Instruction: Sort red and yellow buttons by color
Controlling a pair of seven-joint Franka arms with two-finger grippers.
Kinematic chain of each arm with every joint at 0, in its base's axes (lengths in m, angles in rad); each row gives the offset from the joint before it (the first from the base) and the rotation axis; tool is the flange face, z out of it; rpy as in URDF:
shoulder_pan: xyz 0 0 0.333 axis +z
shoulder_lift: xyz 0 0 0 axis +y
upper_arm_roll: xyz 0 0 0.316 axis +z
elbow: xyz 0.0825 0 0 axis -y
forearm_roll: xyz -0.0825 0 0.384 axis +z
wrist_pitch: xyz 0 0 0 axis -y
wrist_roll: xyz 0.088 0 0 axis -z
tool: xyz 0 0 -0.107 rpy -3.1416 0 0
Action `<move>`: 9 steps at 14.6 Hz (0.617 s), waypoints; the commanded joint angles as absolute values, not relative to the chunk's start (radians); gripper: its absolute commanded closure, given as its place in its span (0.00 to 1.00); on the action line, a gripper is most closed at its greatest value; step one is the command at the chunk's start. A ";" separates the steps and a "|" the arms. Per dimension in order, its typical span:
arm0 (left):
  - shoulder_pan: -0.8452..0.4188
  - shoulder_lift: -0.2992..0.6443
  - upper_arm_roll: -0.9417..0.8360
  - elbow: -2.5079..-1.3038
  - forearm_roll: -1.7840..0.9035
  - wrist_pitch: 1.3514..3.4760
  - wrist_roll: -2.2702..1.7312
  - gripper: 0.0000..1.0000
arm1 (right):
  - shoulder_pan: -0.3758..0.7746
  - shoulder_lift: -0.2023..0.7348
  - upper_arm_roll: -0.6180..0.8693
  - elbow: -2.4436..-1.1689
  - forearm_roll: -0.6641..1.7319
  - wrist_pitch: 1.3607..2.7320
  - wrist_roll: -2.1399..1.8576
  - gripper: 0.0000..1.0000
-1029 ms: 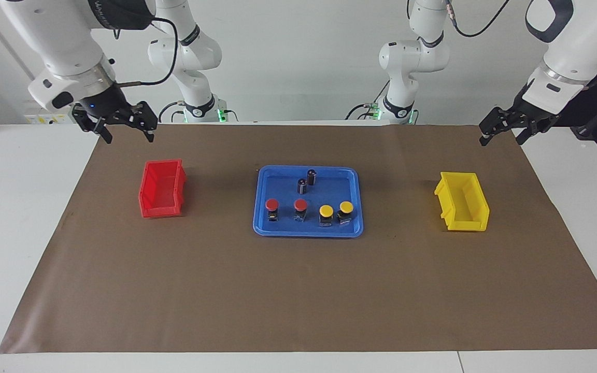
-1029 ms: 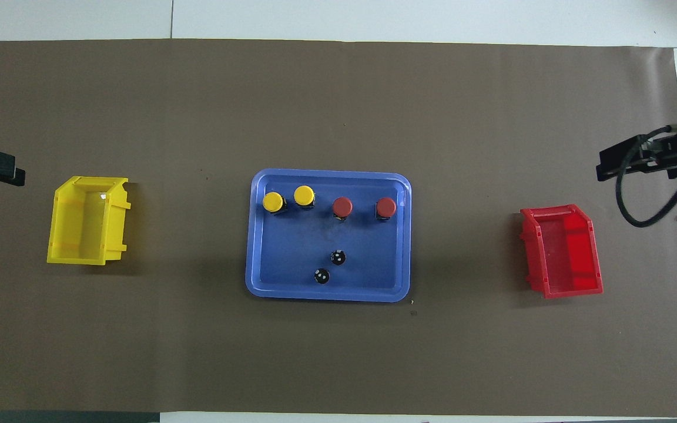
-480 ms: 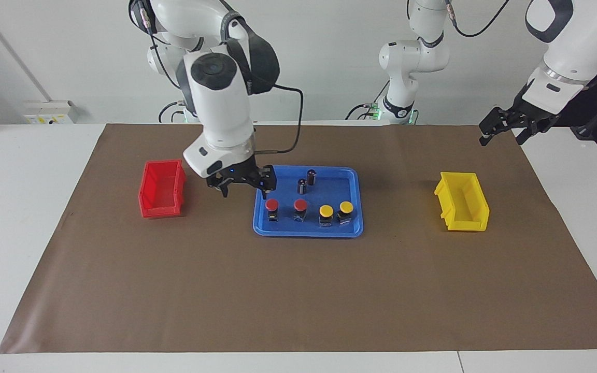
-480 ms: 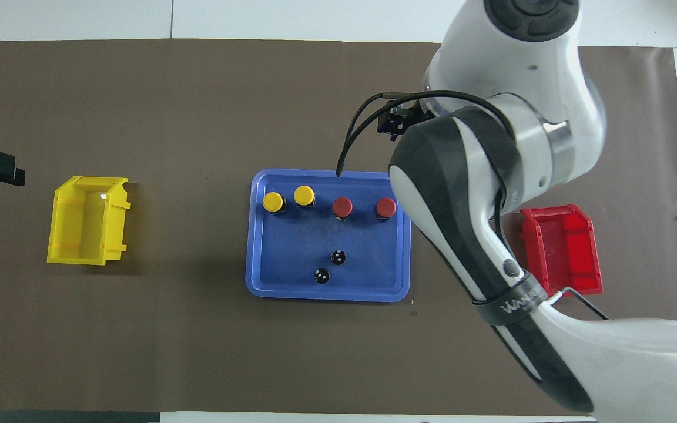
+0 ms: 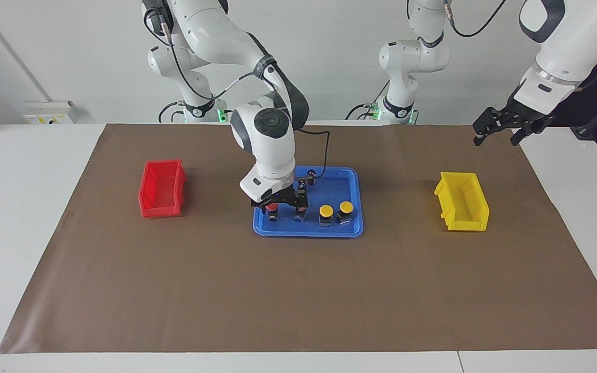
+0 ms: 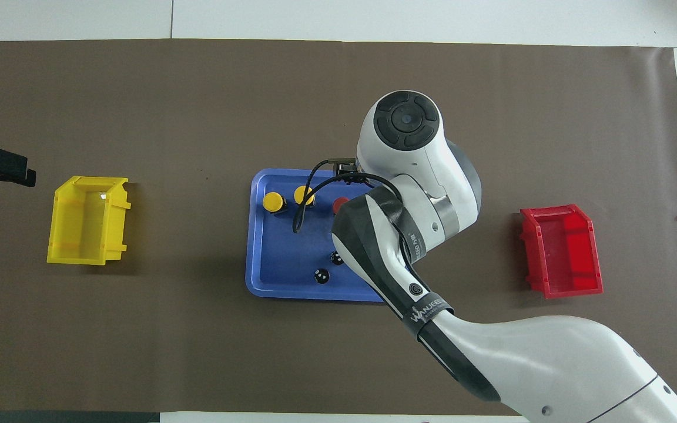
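The buttons are small push switches, each a round domed cap on a black boxy base, standing upright in a row along the edge of the blue tray [image 5: 353,228] that lies farther from the robots. Two caps are yellow, one [image 5: 326,211] beside the other [image 5: 346,207] at the row's end toward the left arm. Two are red: one red button [image 5: 272,207] peeks out between the fingers of the right gripper [image 5: 280,206], and the second red button [image 6: 340,204] shows only as a sliver of cap beside the arm in the overhead view. In the facing view the right gripper hangs straight down over the red pair with its jaws spread wide, one finger on either side of the end red cap and nothing yet clasped; the yellow pair sits at about three o'clock from it. One of the dark cylinders [image 6: 321,275] stands in the tray's nearer half with a second [image 6: 336,257] just beside it, half hidden by the arm. A red bin [image 5: 161,188] sits at nine o'clock from the tray in the facing view, a yellow bin [image 5: 463,202] at three o'clock. The left gripper [image 5: 499,127] waits, jaws apart and empty, over the side edge of the brown mat [image 5: 298,295] at one o'clock from the yellow bin.
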State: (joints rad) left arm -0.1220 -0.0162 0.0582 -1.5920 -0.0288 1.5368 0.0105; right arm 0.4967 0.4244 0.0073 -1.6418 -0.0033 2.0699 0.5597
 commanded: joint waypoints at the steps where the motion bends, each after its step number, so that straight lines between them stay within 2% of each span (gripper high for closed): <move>1: -0.178 -0.052 0.063 -1.655 -0.038 1.604 -0.090 0.00 | 0.492 0.373 0.006 -1.706 -0.020 2.092 0.558 0.00; 6: -0.345 -0.058 0.063 -1.773 -0.040 1.781 -0.273 0.00 | 0.492 0.319 0.006 -1.814 -0.018 2.103 0.554 0.15; 9: -0.411 -0.041 0.063 -1.821 -0.040 1.874 -0.365 0.00 | 0.492 0.279 0.006 -1.877 -0.018 2.134 0.545 0.19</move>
State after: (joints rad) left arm -0.3747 -0.0257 0.0486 -1.7639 -0.0310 1.8099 -0.3190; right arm 0.4952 0.3410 0.0033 -1.7920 -0.0064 2.0916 0.5578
